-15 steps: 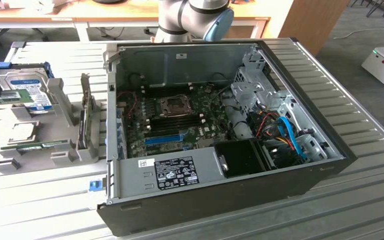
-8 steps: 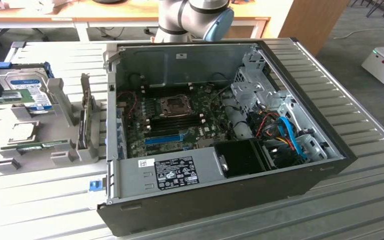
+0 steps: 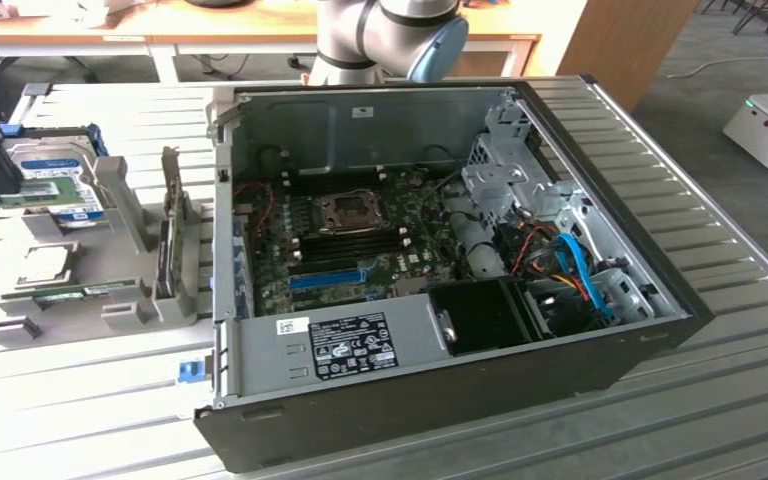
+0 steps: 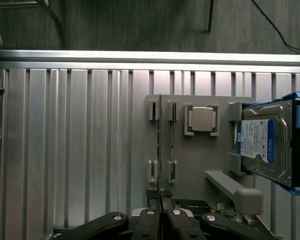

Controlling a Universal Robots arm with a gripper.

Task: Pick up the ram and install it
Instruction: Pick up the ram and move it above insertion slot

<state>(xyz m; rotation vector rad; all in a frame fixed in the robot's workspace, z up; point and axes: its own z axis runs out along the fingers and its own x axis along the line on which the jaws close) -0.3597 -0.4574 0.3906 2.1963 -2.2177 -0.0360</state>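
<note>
Your slatted metal desk (image 3: 704, 420) carries everything noted here. The largest item on it is the open computer case (image 3: 357, 130), lying on its side towards the exterior view's right. The motherboard (image 3: 357, 240) is exposed inside, and a blue slot strip (image 3: 324, 277) shows near its lower edge. Your arm (image 3: 384, 35) rises behind the case and reaches towards the exterior view's left.

A grey parts holder (image 4: 200, 165) sits on the desk, just beside the case on the exterior view's left. In it, a silver hard drive (image 4: 265, 142) with a blue label stands propped at an angle. A processor chip (image 4: 202, 120) lies flat in its recess between the drive and the slot blocks.

The ram (image 4: 160, 145) is over this holder, well apart from the case. In the wrist view you see it edge-on as a thin line, just beside one pair of slot blocks rather than centred in them. A second memory stick (image 4: 172, 145) stands on edge in the neighbouring pair of blocks.

Your hand (image 4: 162, 202) is closed, its fingertips pinched on the ram partway along its length.
</note>
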